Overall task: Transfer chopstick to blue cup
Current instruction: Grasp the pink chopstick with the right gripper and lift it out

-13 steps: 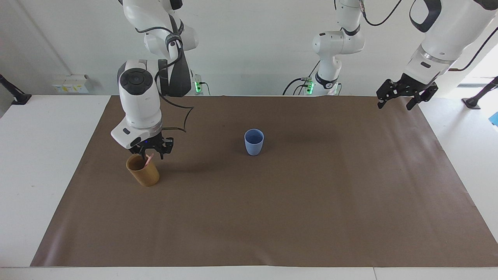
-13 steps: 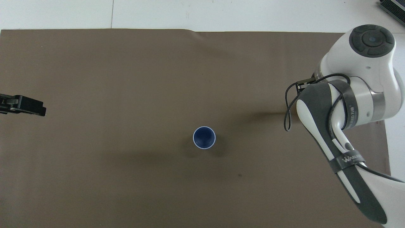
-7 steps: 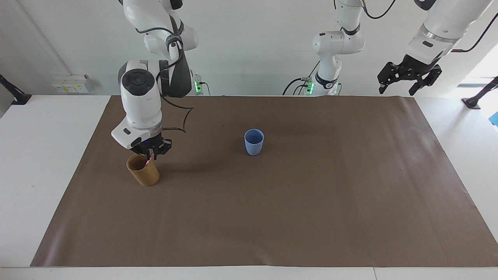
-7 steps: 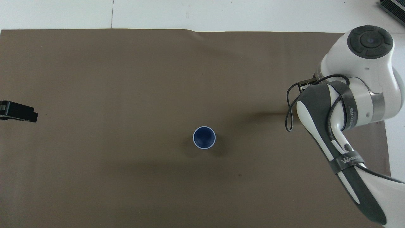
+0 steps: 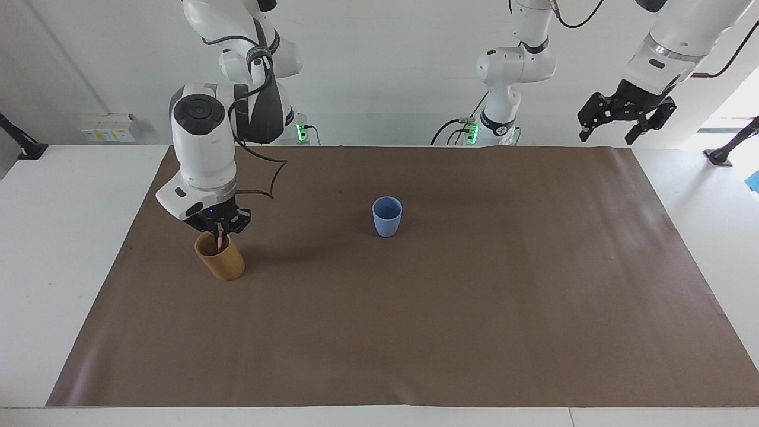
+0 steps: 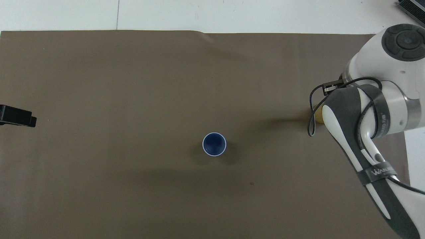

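- A brown paper mat (image 5: 415, 308) covers most of a white tabletop (image 5: 59, 237), with two white robot arms at one long edge.
- The blue cup (image 5: 387, 216) stands upright near the middle of the mat; from overhead its round mouth shows a dark blue inside.
- A tan bamboo-coloured cup (image 5: 220, 257) stands upright on the mat toward the right arm's end of the tabletop, well apart from the blue cup and slightly farther from the robots than it.
- The right end effector (image 5: 218, 228) hangs just over the bamboo cup's mouth, fingertips pressed together on the top of the chopstick (image 5: 220, 242).
- The chopstick, thin and pale pink, stands nearly upright with its lower part inside the bamboo cup.
- The left end effector (image 5: 627, 114) waits high in the air at the left arm's end of the tabletop, fingers spread and holding nothing.
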### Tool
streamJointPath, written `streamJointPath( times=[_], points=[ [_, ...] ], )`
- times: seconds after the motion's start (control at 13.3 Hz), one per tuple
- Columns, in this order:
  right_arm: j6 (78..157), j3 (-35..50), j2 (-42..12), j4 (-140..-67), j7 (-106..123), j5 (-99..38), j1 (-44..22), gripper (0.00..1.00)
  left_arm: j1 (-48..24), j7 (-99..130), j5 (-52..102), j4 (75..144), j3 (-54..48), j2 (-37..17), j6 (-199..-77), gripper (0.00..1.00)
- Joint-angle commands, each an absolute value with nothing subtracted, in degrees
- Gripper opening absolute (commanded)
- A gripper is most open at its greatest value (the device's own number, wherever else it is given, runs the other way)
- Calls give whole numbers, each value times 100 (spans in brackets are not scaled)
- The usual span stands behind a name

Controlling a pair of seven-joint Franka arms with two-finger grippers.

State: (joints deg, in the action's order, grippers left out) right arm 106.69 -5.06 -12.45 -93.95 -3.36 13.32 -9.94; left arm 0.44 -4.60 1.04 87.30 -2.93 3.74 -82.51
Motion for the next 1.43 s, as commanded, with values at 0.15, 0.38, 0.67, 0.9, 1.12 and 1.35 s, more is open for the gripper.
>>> streamJointPath(
  times=[0.15,0.38,0.67,0.9,1.12,1.35],
  points=[
    [10547,-466,-546,-9501,-89,907,-563,0,9,-466,167,8772,-325,492,-8183,100],
    [10538,-510,-379,-9378,-53,756,-528,0,9,-483,167,8780,-334,492,-8174,100],
    [10573,-536,-246,-9221,-105,37,-484,0,0,-466,167,8780,-352,492,-8069,100],
    [10529,-475,-71,-9220,-123,-359,-553,0,9,-510,158,8745,-343,483,-8077,100],
    [10564,-404,-35,-9246,-149,-624,-816,0,0,-501,167,8745,-360,483,-7999,100],
    [10670,-352,-26,-9246,-367,-633,-1369,0,0,-466,167,8754,-360,492,-7998,100]
  ],
)
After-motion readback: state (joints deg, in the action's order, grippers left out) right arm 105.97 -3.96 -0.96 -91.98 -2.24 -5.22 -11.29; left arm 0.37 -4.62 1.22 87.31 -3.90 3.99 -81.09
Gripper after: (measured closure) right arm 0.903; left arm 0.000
